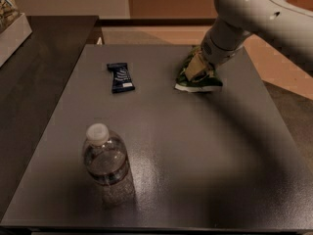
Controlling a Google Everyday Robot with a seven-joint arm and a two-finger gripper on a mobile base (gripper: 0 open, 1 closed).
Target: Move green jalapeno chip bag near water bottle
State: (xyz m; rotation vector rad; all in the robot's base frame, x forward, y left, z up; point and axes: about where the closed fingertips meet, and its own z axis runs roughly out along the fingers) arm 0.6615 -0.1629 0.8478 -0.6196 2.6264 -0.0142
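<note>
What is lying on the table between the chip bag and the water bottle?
Nothing: in the camera view, only bare table lies between chip bag and bottle. The blue wrapper sits aside. The gripper is at the bag.

The tool (pixel 198 66), on the bag (pixel 199 85) at the far right of the bench (pixel 195 170), hides the bag's top, while the arm (pixel 259 11) runs off the top and right edges and a box (pixel 11 31) off the left.

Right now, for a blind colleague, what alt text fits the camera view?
The tool is at the green jalapeno chip bag, far right on the gray table; a water bottle stands near left, a dark blue wrapper far left.
</note>
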